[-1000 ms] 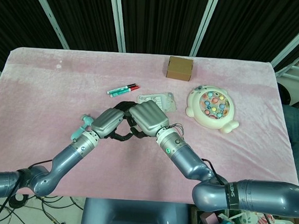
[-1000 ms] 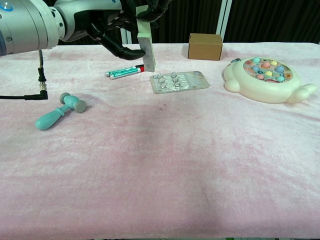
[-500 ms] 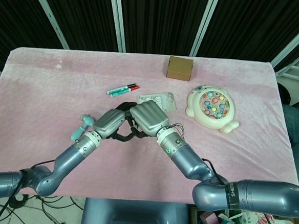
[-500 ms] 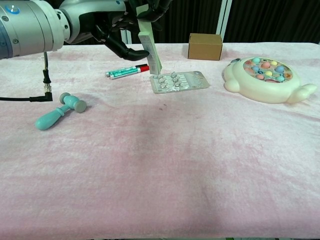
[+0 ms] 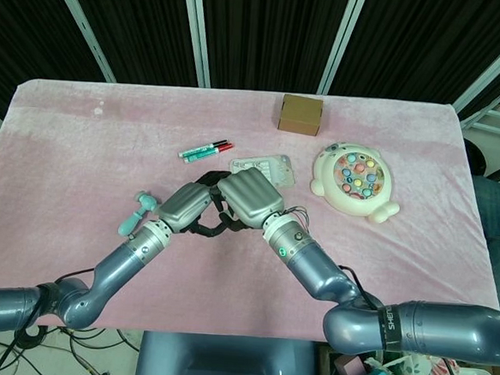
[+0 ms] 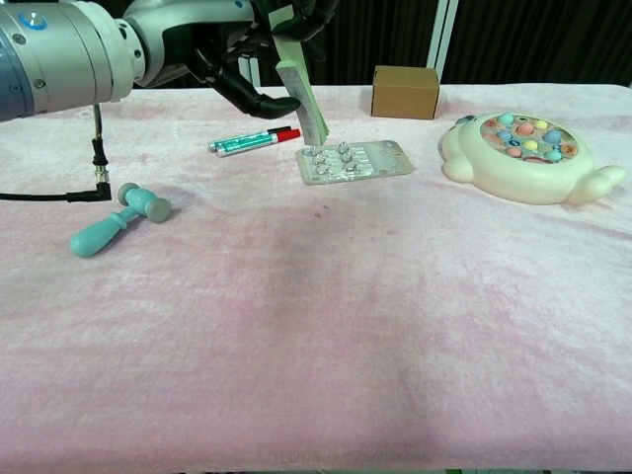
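Note:
Both hands meet above the middle of the pink table (image 5: 80, 158). My right hand (image 5: 247, 198) grips the upper end of a slim pale box (image 6: 301, 91) at the top edge of the chest view (image 6: 304, 14). The box hangs tilted, its lower end to the right, above the red-and-green markers (image 6: 252, 141) and the blister pack (image 6: 354, 161). My left hand (image 5: 186, 205) has dark fingers (image 6: 242, 87) curved toward the box, one tip touching its side. Whether that hand also grips the box is unclear. In the head view the hands hide the box.
A teal toy hammer (image 6: 117, 224) lies at the left beside a black cable (image 6: 59, 193). A brown carton (image 6: 405, 91) stands at the back. A cream fishing toy (image 6: 528, 158) with coloured pieces sits at the right. The markers (image 5: 205, 150) and blister pack (image 5: 262, 169) lie behind the hands.
The slim box has tilted further, its lower end swinging right toward the blister pack. My left arm has edged right with it. The right hand has stayed on the box's top.

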Available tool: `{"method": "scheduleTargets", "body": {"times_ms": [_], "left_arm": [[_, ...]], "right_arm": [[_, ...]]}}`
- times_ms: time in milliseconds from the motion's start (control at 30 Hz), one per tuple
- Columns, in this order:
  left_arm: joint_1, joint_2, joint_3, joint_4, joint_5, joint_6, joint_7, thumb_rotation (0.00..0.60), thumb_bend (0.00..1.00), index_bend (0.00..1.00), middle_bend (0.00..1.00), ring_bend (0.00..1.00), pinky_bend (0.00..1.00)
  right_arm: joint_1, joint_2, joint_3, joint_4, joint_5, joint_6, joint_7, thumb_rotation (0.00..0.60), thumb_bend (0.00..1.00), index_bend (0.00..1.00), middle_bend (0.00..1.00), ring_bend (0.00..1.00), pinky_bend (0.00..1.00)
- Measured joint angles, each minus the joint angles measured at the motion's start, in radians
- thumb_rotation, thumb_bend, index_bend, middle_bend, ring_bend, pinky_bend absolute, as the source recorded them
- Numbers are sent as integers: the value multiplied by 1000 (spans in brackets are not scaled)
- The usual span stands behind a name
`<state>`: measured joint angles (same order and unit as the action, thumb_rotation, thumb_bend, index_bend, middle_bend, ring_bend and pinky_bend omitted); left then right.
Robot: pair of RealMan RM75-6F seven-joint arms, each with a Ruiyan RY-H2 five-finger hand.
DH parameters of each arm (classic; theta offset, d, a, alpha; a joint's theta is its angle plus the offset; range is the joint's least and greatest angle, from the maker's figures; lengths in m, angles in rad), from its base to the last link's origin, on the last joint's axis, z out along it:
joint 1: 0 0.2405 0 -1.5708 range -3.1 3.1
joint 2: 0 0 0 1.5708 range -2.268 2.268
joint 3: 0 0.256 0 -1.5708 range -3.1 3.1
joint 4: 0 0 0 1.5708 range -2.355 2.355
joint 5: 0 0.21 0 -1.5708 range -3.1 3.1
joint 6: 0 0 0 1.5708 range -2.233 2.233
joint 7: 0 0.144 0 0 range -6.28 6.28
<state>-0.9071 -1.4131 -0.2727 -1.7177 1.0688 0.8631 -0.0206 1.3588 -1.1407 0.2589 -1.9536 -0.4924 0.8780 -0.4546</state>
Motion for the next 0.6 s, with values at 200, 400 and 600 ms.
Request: {"method": "scheduleTargets", "body": {"times_ms": [200, 400, 600], "left_arm": [[-1, -4, 1, 5, -2, 3, 6, 600, 449, 596, 131, 0, 0], [2, -12, 5, 15, 4, 15, 14, 600, 459, 611, 142, 0, 0], [7, -18, 15, 36, 2, 19, 24, 600, 458, 611, 143, 0, 0]], "right_arm": [[-1, 3, 0, -1, -2, 0, 2, 600, 634, 802, 781, 908, 958], [-6, 14, 2, -10, -4, 3, 8, 600, 634, 804, 781, 908, 958], [-18, 36, 10, -22, -10, 8, 22, 600, 634, 808, 781, 908, 958]]}}
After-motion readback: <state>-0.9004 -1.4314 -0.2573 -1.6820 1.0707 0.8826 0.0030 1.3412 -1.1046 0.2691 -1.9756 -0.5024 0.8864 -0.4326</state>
